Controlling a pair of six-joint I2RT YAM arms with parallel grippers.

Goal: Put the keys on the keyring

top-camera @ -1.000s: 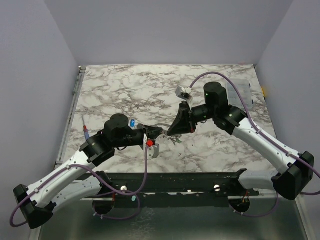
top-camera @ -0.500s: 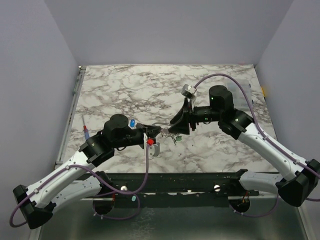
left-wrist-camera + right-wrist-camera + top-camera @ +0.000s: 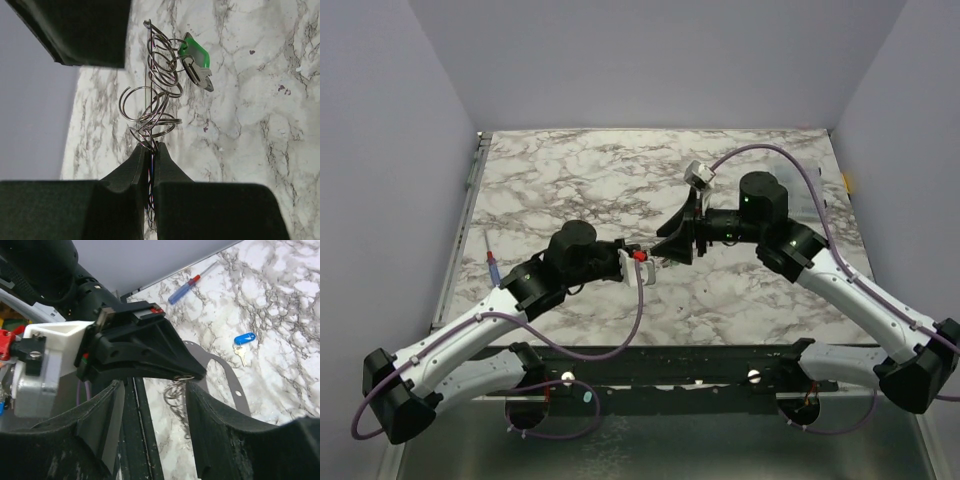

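My left gripper [image 3: 150, 148] is shut on the keyring [image 3: 150, 75], a thin wire loop held edge-on above the marble table. Several small split rings [image 3: 160, 105] hang tangled on it, and a green-headed key [image 3: 194, 52] dangles from them. In the top view the left gripper [image 3: 642, 262] nearly meets my right gripper [image 3: 670, 245] mid-table. The right gripper [image 3: 152, 390] is open, its fingers either side of the hanging rings [image 3: 176, 390] without gripping them, above the left gripper's fingers [image 3: 150, 352]. A blue-headed key [image 3: 243, 339] lies loose on the table.
A thin screwdriver [image 3: 492, 262] with a red-and-blue handle lies near the table's left edge and also shows in the right wrist view as the screwdriver [image 3: 192, 284]. A clear plastic box [image 3: 817, 190] sits at the back right. Purple walls close in the table.
The right gripper has opened from shut. The left arm has carried the keyring slightly further back and now covers the blue key in the top view.
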